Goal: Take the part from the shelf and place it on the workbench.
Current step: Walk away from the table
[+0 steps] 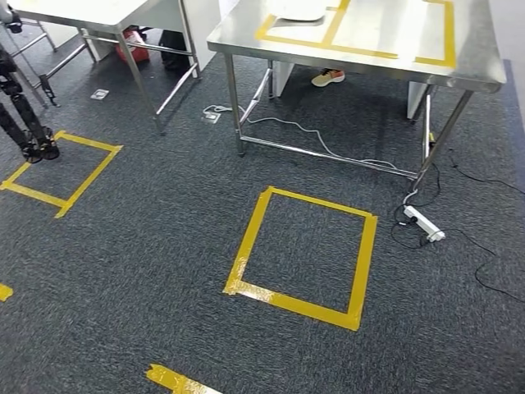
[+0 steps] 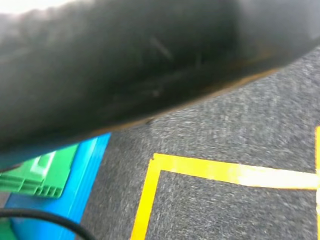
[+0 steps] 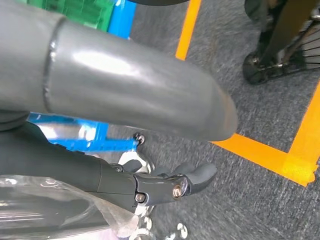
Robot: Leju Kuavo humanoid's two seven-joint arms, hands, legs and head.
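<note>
Head view: a steel workbench (image 1: 372, 57) marked with yellow tape stands beyond a yellow tape square (image 1: 303, 258) on grey carpet.

Left wrist view: blurred carpet, a blue and green crate (image 2: 49, 175); the fingers I cannot tell.

Right wrist view: the right hand (image 3: 113, 145) holds nothing between thumb and dark fingers (image 3: 170, 187).

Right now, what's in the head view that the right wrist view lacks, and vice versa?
Head view: a steel table, a power strip with cables on the floor, and a shoe under the table. Right wrist view: the right hand, clear plastic beneath its fingers, and a blue plastic edge behind. Both: grey carpet and tape lines.
</note>
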